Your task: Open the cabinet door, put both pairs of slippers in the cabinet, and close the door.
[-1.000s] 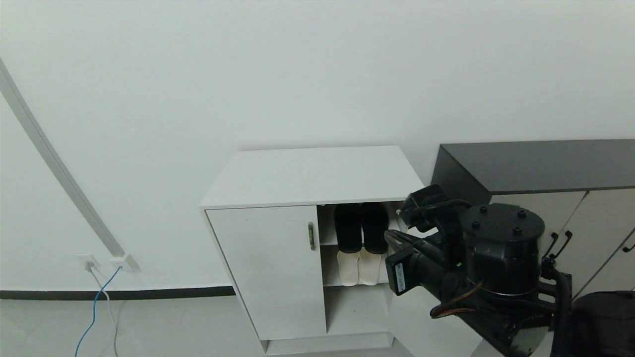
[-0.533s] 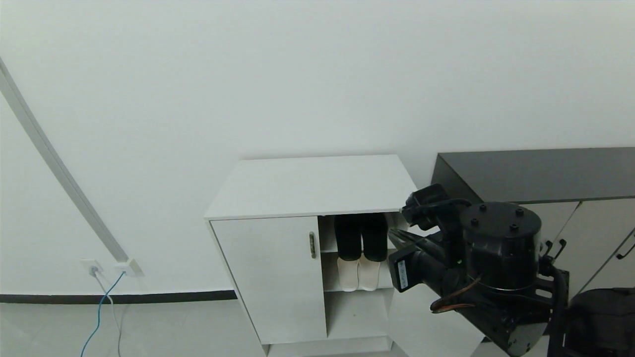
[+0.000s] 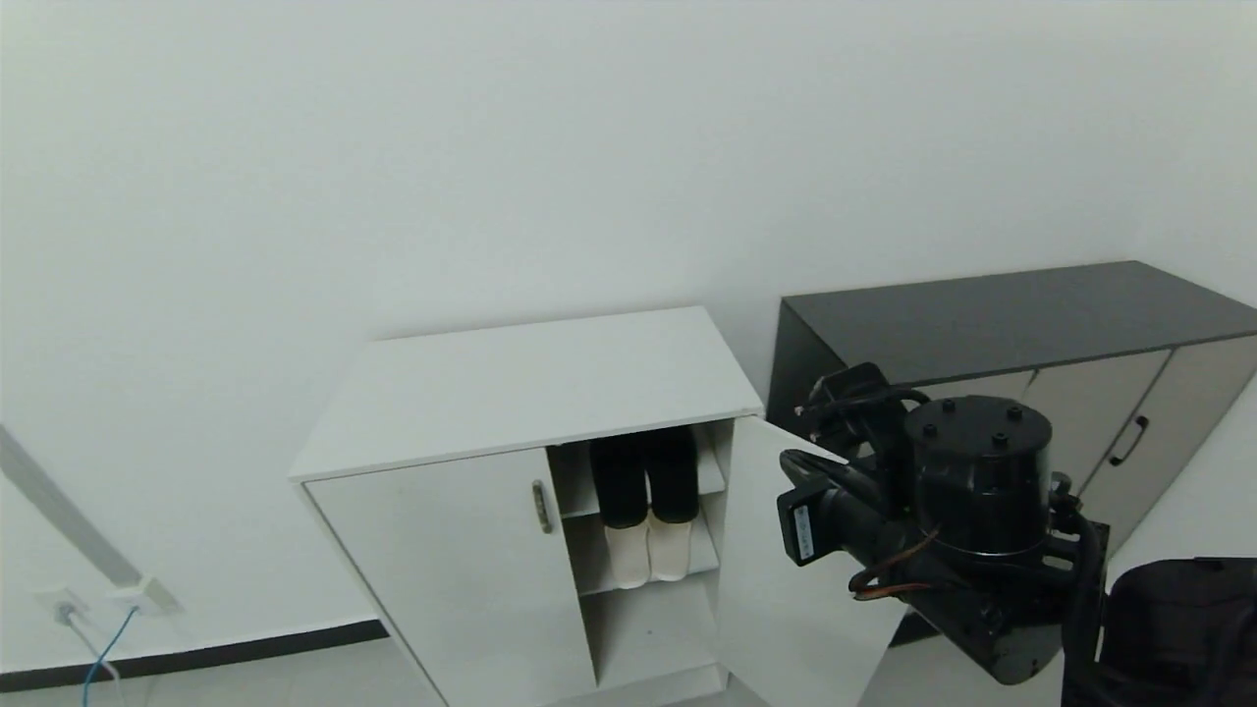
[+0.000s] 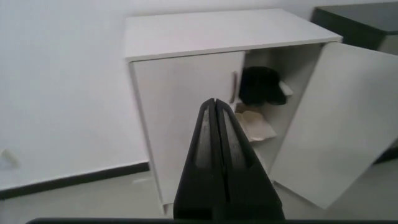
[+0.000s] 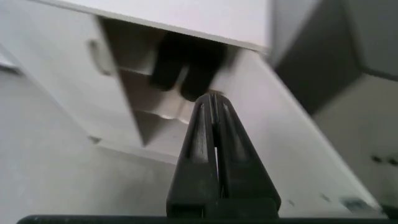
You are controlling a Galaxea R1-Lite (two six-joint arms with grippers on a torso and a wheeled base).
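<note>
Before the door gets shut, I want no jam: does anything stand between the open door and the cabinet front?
My right gripper does. The black slippers and white slippers lie on shelves inside the cabinet; whether their ends pass the front edge, I cannot tell.

The head camera looked down at the cabinet (image 3: 520, 393) from above, some way off. The left wrist camera faced its front along the left claw (image 4: 215, 106); the right, nearer and lower, looked downward. All shared the open shelves (image 3: 709, 477).
</note>
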